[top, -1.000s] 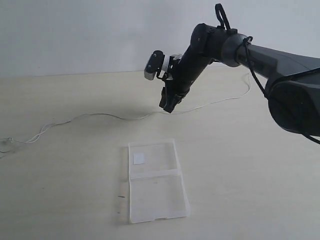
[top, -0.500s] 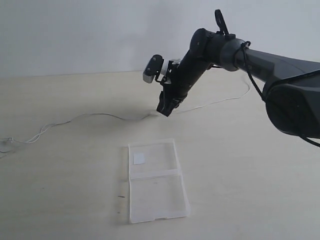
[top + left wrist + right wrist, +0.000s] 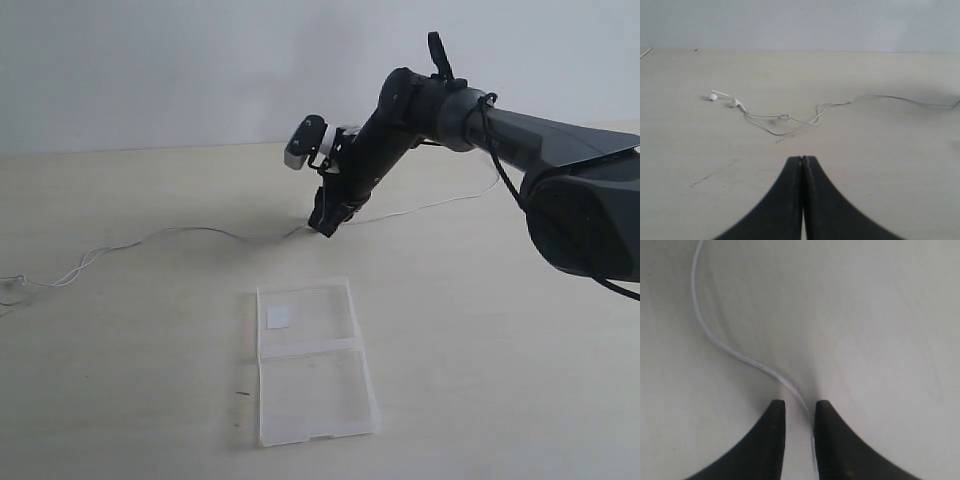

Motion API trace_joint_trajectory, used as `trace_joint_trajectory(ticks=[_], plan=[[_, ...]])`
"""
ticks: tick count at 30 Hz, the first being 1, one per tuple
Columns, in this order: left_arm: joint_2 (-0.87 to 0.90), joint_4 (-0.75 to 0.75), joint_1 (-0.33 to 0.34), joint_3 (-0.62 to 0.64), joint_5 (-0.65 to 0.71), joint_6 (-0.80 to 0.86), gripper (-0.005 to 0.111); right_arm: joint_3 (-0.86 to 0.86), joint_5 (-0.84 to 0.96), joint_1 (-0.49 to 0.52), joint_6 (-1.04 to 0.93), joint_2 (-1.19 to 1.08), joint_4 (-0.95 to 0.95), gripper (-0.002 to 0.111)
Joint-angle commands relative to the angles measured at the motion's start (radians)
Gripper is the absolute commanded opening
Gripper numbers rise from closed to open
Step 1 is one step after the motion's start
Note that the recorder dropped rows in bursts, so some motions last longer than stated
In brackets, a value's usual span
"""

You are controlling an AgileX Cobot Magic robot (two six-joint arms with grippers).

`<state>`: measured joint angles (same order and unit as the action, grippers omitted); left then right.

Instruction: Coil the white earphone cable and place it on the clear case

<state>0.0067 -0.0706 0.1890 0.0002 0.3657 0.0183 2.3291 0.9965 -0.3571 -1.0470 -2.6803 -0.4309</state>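
Observation:
The white earphone cable (image 3: 190,229) lies stretched across the table, from the far left edge to behind the right arm. My right gripper (image 3: 322,226) is down at the cable's middle stretch, tips at the table. In the right wrist view its jaws (image 3: 800,404) stand open with the cable (image 3: 735,352) running between them, close to one finger. The left wrist view shows the two earbuds (image 3: 734,102), the inline remote (image 3: 784,118) and the wire (image 3: 880,96) ahead of my left gripper (image 3: 801,158), which is shut on nothing. The clear case (image 3: 315,385) lies open and flat nearer the front.
A small white square sticker (image 3: 277,317) marks the far half of the case. The right arm (image 3: 520,125) stretches in from the right edge above the table. A pale wall runs behind the table's far edge.
My right gripper has dropped and shifted slightly left, from above the cable down onto it at the table. Cable and case lie as before.

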Motion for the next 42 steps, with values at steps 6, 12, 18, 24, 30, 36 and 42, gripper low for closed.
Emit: trace_joint_trajectory(ticks=[6,12,18,24,30,36,42], plan=[[-0.007,-0.009,-0.005,0.0,-0.011,0.004,0.0,-0.009,-0.013,0.002,0.008,-0.037,0.074,0.023],[-0.007,-0.009,-0.005,0.0,-0.011,0.004,0.0,-0.009,0.025,0.002,0.025,-0.038,0.094,0.023],[-0.007,-0.009,-0.005,0.0,-0.011,0.004,0.0,-0.009,0.111,0.002,0.028,-0.038,0.205,0.0],[-0.007,-0.009,-0.005,0.0,-0.011,0.004,0.0,-0.009,0.056,0.002,0.063,-0.03,0.159,0.0],[-0.007,-0.009,-0.005,0.0,-0.011,0.004,0.0,-0.009,-0.015,0.002,0.083,0.069,0.146,0.0],[-0.007,-0.009,-0.005,0.0,-0.011,0.004,0.0,-0.009,-0.02,0.002,0.089,0.172,0.104,0.0],[-0.007,-0.009,-0.005,0.0,-0.011,0.004,0.0,-0.009,-0.018,0.002,0.228,0.207,0.003,0.0]])
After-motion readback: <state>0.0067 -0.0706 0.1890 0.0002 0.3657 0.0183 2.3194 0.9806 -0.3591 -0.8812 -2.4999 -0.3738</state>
